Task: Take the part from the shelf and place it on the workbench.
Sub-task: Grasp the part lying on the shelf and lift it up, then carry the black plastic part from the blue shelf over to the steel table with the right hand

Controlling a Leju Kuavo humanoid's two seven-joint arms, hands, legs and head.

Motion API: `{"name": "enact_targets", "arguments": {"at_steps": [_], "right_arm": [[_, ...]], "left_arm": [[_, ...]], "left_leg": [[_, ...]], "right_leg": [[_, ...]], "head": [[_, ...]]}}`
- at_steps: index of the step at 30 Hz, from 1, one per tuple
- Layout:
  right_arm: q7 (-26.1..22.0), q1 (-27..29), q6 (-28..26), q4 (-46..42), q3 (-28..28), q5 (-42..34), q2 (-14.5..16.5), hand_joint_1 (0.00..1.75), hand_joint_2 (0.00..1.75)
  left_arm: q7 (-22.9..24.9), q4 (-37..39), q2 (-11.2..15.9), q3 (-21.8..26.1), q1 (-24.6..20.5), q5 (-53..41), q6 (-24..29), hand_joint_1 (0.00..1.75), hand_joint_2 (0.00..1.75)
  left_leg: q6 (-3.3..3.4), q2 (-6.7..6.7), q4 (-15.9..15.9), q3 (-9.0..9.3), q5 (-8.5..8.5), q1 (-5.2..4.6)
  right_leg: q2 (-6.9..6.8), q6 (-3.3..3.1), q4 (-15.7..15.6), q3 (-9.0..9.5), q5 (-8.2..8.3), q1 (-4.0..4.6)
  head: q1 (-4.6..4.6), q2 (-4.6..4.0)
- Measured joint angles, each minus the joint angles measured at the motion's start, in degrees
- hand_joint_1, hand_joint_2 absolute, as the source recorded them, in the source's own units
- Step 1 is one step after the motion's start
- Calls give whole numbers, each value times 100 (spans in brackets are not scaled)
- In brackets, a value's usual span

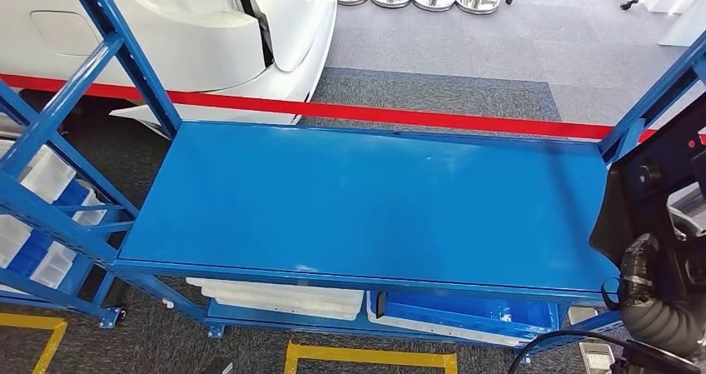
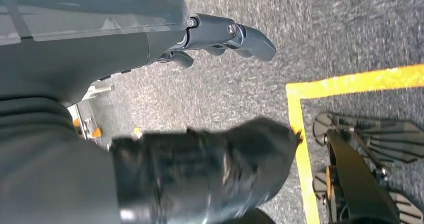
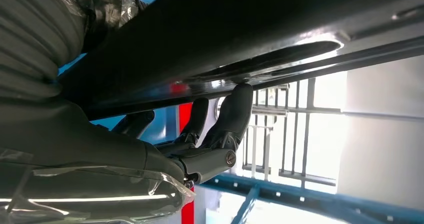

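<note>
I see the right robot hand (image 3: pixel 210 129) in its wrist view with its dark fingers (image 3: pixel 235 109) stretched up against the underside of a long black part (image 3: pixel 240 39). The fingertips touch the part's lower face, and the part runs across above the robot hand, past the ribbed arm cover. I cannot tell whether the thumb wraps the far side, so I cannot say if the robot hand truly grips the part or just rests against it. In my head view the same black part (image 1: pixel 658 182) is at the right end of the blue shelf (image 1: pixel 366 199), in front of the shelf's upright post, with the right arm's black hose just below it. The blue shelf top stretches away from that robot hand toward the opposite end.

The left robot hand (image 2: pixel 220 37) hangs low over the grey carpet (image 2: pixel 325 29); its fingers are stretched out with nothing between them. Just beyond it on the floor I see a strip of yellow tape (image 2: pixel 350 82) forming a corner.

Under the shelf top sit a white bin (image 1: pixel 275 299) and a blue bin (image 1: pixel 466 311). Behind the shelf runs a red barrier strip (image 1: pixel 375 112), and past it a white car body (image 1: pixel 208 32).
</note>
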Motion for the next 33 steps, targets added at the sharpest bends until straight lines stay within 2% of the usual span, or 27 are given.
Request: {"name": "enact_targets", "arguments": {"at_steps": [2,3,5,6,7,8,9,11,12,13,15,16,17,18,20,21,22,23,24,25,27,28,29,31,32,33], "right_arm": [[-136,60,2,-22,34,-70,-15,175,175],[-204,80,36,-29,56,-152,-24,175,175],[-327,121,135,-31,105,-311,-45,175,175],[-368,138,177,-30,131,-364,-51,175,175],[-390,144,210,-27,160,-397,-55,175,175],[-398,137,236,-24,187,-415,-59,175,175],[-400,124,259,-21,208,-435,-62,175,175],[-400,104,289,-20,234,-465,-75,175,175],[-401,97,295,-21,240,-475,-81,175,175],[-401,93,296,-21,247,-480,-88,175,175],[-402,88,298,-21,261,-482,-99,175,175],[-402,88,298,-21,270,-482,-106,175,175],[-403,88,298,-21,279,-484,-118,175,175],[-404,88,299,-21,287,-486,-132,175,175],[-405,93,302,-21,302,-498,-155,175,175],[-404,104,309,-21,307,-508,-162,175,175],[-403,122,321,-21,310,-518,-171,175,175],[-402,146,336,-21,313,-525,-181,175,175],[-402,171,351,-23,314,-530,-193,175,175],[-402,191,360,-25,315,-531,-205,175,175],[-402,212,369,-42,320,-532,-231,175,175],[-402,222,370,-51,323,-532,-241,175,175],[-402,234,372,-62,325,-533,-251,175,175],[-402,258,373,-71,330,-536,-266,175,175],[-402,263,374,-73,333,-537,-272,175,175],[-402,269,374,-73,335,-538,-274,175,175]], "left_arm": [[5,0,2,35,-1,14,-11,0,175],[7,0,10,43,-2,17,-20,0,175],[7,1,44,60,0,28,-60,0,175],[3,3,65,72,4,34,-83,0,175],[-4,5,82,84,7,41,-100,0,175],[-12,8,94,94,8,46,-106,0,175],[-19,9,98,101,5,50,-110,0,175],[-31,9,101,119,-11,53,-111,0,175],[-33,9,101,130,-22,54,-111,0,175],[-35,9,101,141,-31,54,-110,0,175],[-38,9,101,156,-35,54,-111,0,175],[-39,9,101,164,-34,54,-112,0,175],[-40,9,99,170,-35,55,-112,0,175],[-40,9,91,174,-38,55,-111,0,175],[-37,9,61,181,-47,56,-107,0,175],[-32,9,43,183,-48,57,-102,0,175],[-23,9,31,184,-48,58,-96,0,175],[-12,9,23,185,-48,61,-91,0,175],[-1,9,20,185,-48,62,-88,0,175],[7,9,20,185,-50,64,-87,0,175],[11,8,20,185,-51,66,-87,0,175],[14,7,19,185,-54,67,-87,0,175],[16,7,19,185,-55,69,-87,0,175],[27,7,17,186,-42,74,-88,0,175],[33,7,18,186,-31,77,-88,0,175],[33,8,27,187,-18,80,-88,0,175]], "left_leg": [[-60,9,145,-38,-142,0],[-80,12,377,-127,-310,0],[-107,14,1108,-429,-716,0],[-114,14,1411,-553,-827,0],[-119,15,1549,-601,-831,0],[-116,15,1464,-548,-722,0],[-108,15,1193,-407,-540,0],[-67,13,444,-34,-204,-7],[-41,11,188,82,-115,-14],[-13,9,52,130,-80,-25],[51,9,28,92,-39,-33],[88,14,17,65,-2,-25],[126,20,6,29,43,-13],[161,28,-6,-19,93,1],[196,38,-7,-145,183,1],[200,40,-6,-212,231,-2],[196,42,-5,-282,282,-5],[189,42,-4,-352,335,-7],[175,41,-4,-420,392,-7],[157,38,-3,-478,447,-7],[98,32,-6,-560,559,-18],[62,33,-20,-575,619,-18],[22,34,-49,-582,684,-15],[-57,35,-122,-592,774,3],[-86,36,-86,-623,682,8],[-105,36,66,-682,468,9]], "right_leg": [[-11,-63,-65,56,60,-26],[-18,-90,-93,80,91,-40],[-22,-113,-96,69,116,-35],[-21,-120,-90,59,121,-33],[-19,-122,-80,52,123,-31],[-16,-121,-66,46,122,-30],[-12,-117,-48,42,119,-30],[-6,-89,7,25,102,-18],[-5,-59,33,6,101,-10],[-4,-26,53,-18,106,-4],[-3,52,63,-59,137,-5],[-3,88,90,-85,103,-9],[-1,126,194,-137,-12,-13],[1,162,418,-230,-216,-20],[2,216,1146,-485,-747,-42],[1,232,1491,-577,-930,-54],[1,240,1680,-586,-994,-61],[1,238,1671,-495,-943,-65],[1,227,1450,-295,-806,-66],[1,207,1073,-10,-658,-66],[4,148,231,578,-524,-49],[9,115,-37,724,-517,-33],[15,81,-170,767,-517,-13],[13,0,-218,656,-411,-4],[6,-43,-233,607,-349,-11],[-2,-86,-256,551,-281,-22]], "head": [[-9,0],[-17,0],[-24,0],[-25,0],[-25,0],[-25,0],[-26,0],[-25,0],[-22,0],[-20,0],[-16,0],[-14,0],[-5,0],[2,0],[14,0],[13,0],[12,0],[12,0],[13,0],[13,0],[3,0],[-5,0],[-13,0],[-20,0],[-24,0],[-28,0]]}}
